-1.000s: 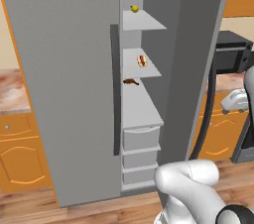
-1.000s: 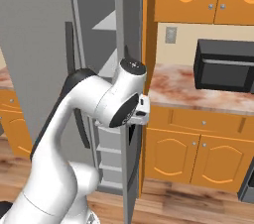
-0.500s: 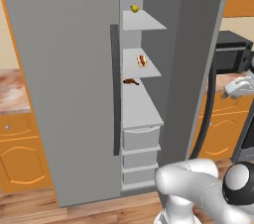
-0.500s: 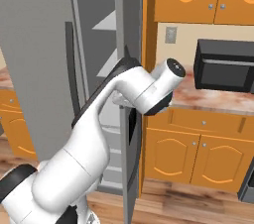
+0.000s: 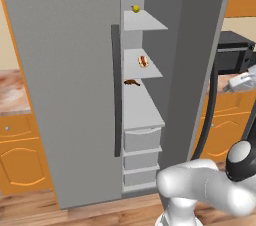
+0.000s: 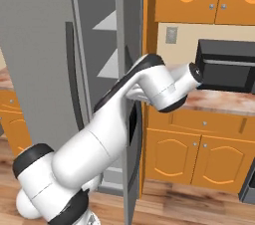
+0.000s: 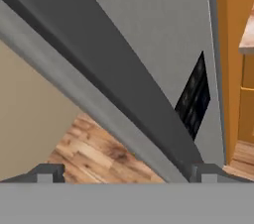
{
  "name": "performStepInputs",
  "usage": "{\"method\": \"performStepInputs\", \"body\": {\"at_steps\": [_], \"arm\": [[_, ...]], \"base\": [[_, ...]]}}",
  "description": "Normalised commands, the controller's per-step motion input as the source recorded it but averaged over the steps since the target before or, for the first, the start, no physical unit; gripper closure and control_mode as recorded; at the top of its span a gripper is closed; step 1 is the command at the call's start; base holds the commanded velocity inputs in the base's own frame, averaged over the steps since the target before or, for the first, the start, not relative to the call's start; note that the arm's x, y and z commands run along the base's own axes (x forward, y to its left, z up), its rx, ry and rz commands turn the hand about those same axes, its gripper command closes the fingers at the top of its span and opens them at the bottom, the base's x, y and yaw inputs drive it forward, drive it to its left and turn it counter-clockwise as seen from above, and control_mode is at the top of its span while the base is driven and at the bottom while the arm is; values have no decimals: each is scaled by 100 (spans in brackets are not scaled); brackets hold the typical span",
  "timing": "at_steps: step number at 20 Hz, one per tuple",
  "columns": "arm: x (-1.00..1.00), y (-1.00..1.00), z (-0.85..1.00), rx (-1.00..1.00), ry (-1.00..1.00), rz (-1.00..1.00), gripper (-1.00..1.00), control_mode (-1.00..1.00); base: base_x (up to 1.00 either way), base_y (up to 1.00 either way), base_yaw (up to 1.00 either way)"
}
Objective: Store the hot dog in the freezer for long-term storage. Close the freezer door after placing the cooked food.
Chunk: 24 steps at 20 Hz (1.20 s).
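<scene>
The hot dog lies on the middle white shelf of the freezer, which stands open. The freezer door is swung out toward me; its edge and dark square panel face the cabinets. My gripper is on the door's outer side, near the microwave, away from the hot dog. In the hand view my gripper is open and holds nothing. It looks at the door's grey face, its long black handle and the panel.
A small yellow fruit sits on the shelf above and a dark brown item on the shelf below. The black microwave stands on the counter over orange cabinets. The wider fridge door is closed at left.
My arm has swung right, around the open door's outer side toward the microwave. The gripper stays open. The hot dog and the door have not moved.
</scene>
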Motion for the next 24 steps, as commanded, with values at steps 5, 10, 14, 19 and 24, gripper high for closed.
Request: {"method": "performStepInputs", "body": {"at_steps": [5,10,14,19,24], "arm": [[36,0,-7,6,-11,5,-100,-100],[25,0,-8,4,-2,5,-100,-100],[20,0,-7,5,-4,8,-100,-100],[11,11,-7,3,-1,6,-100,-100],[0,41,-3,0,-2,1,-100,-100]], "base": [[0,0,0],[0,0,0],[0,0,0],[0,0,0],[0,0,0]]}}
